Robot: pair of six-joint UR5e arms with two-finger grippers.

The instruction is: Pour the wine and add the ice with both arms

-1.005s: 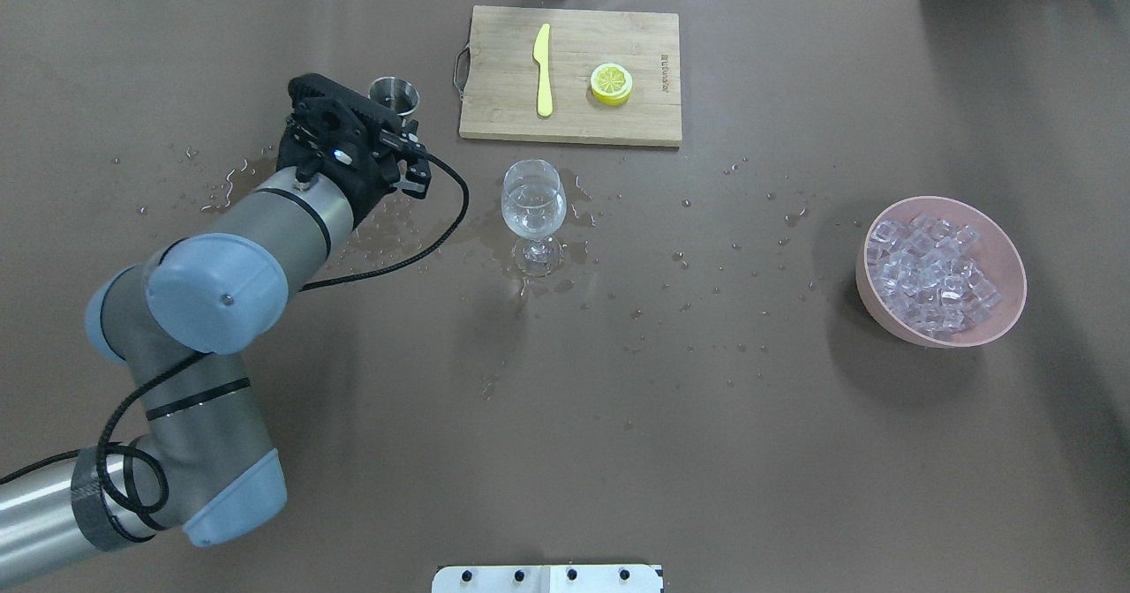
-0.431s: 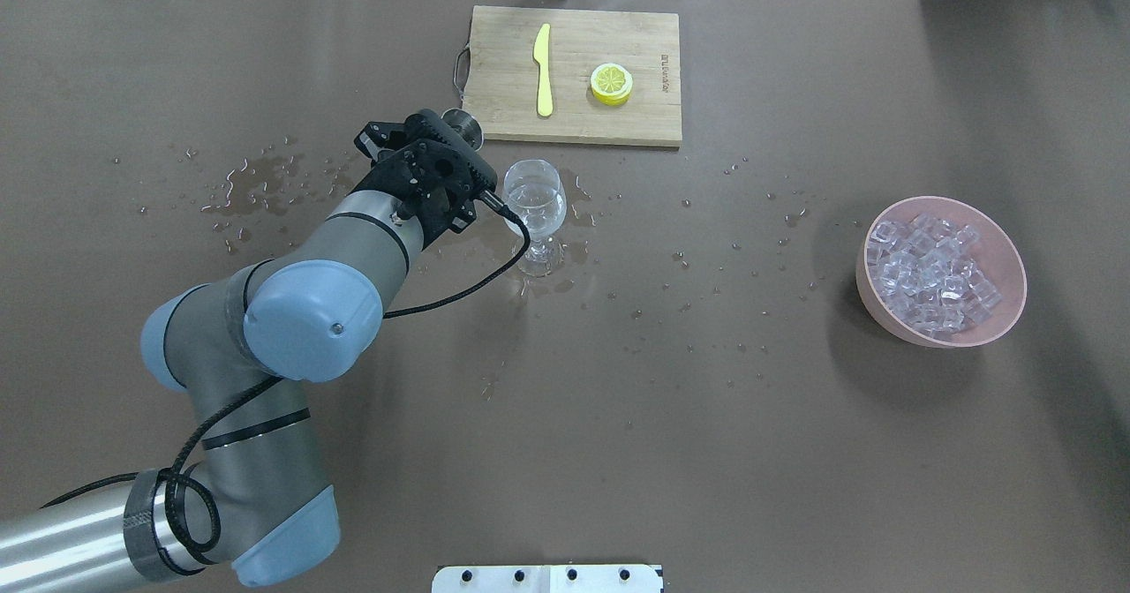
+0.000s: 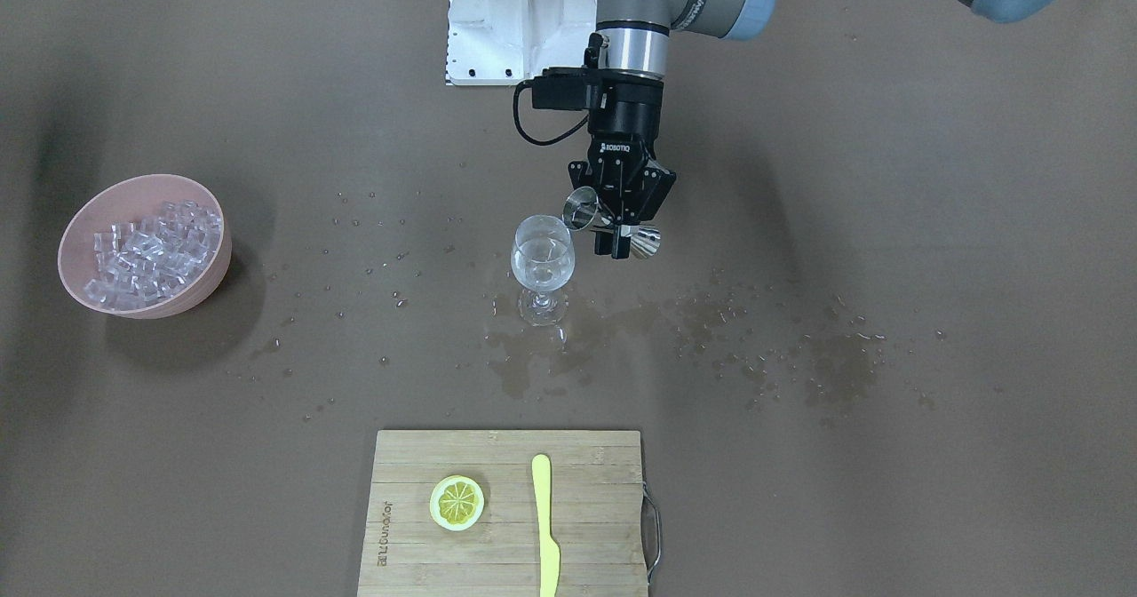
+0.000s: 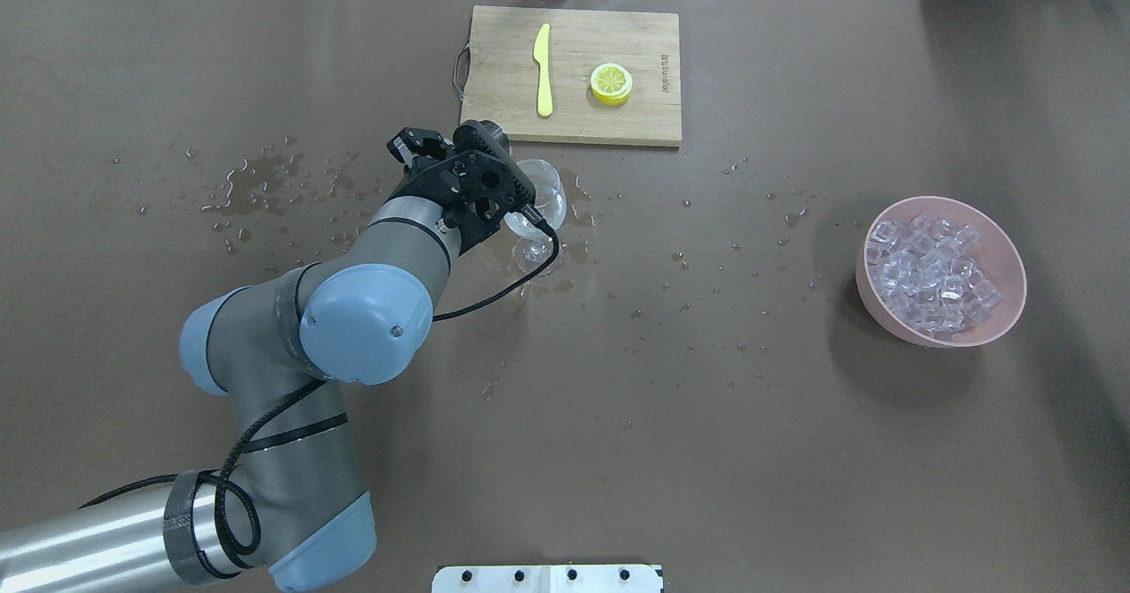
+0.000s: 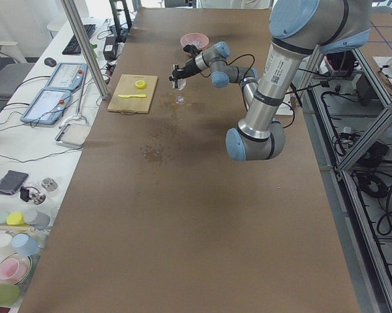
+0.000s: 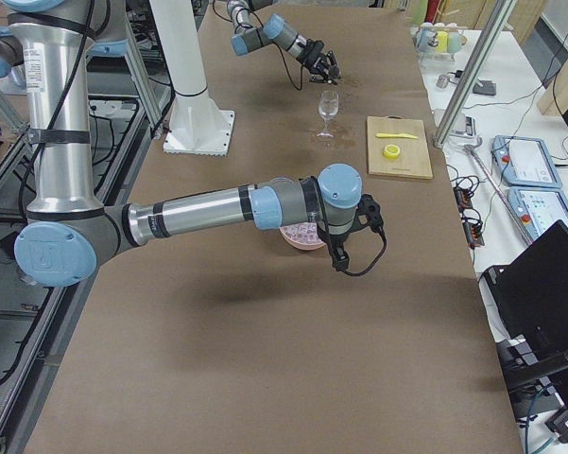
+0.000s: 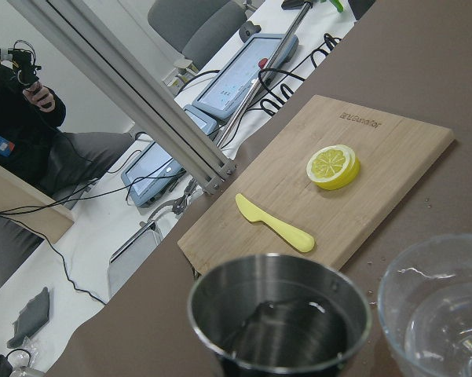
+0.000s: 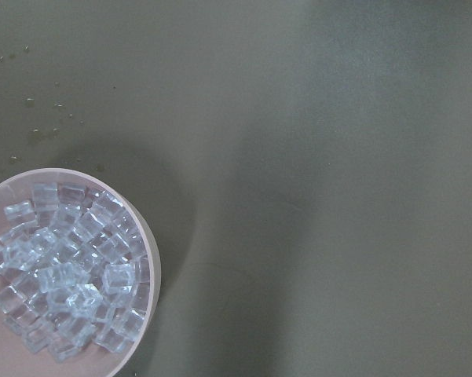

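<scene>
My left gripper (image 3: 620, 226) is shut on a steel jigger (image 3: 588, 210) and holds it tilted on its side, with its mouth at the rim of the wine glass (image 3: 543, 264). The jigger also shows in the left wrist view (image 7: 279, 318) with a little clear wine inside, beside the glass (image 7: 444, 314), which holds some clear liquid. Overhead, my left wrist covers part of the glass (image 4: 547, 194). The ice (image 4: 931, 275) fills a pink bowl (image 4: 1008, 253) at the right. My right gripper (image 6: 343, 248) hangs above that bowl (image 8: 148, 255); I cannot tell whether it is open.
A bamboo cutting board (image 4: 618, 37) at the far edge carries a yellow knife (image 4: 543, 70) and a lemon slice (image 4: 611, 82). Spilled drops and a wet patch (image 4: 256, 178) lie left of the glass and around it. The white pedestal (image 3: 506, 19) stands at the robot's side.
My left arm has carried the jigger rightward from the wet patch to the wine glass and turned it from upright onto its side, against the glass rim.
</scene>
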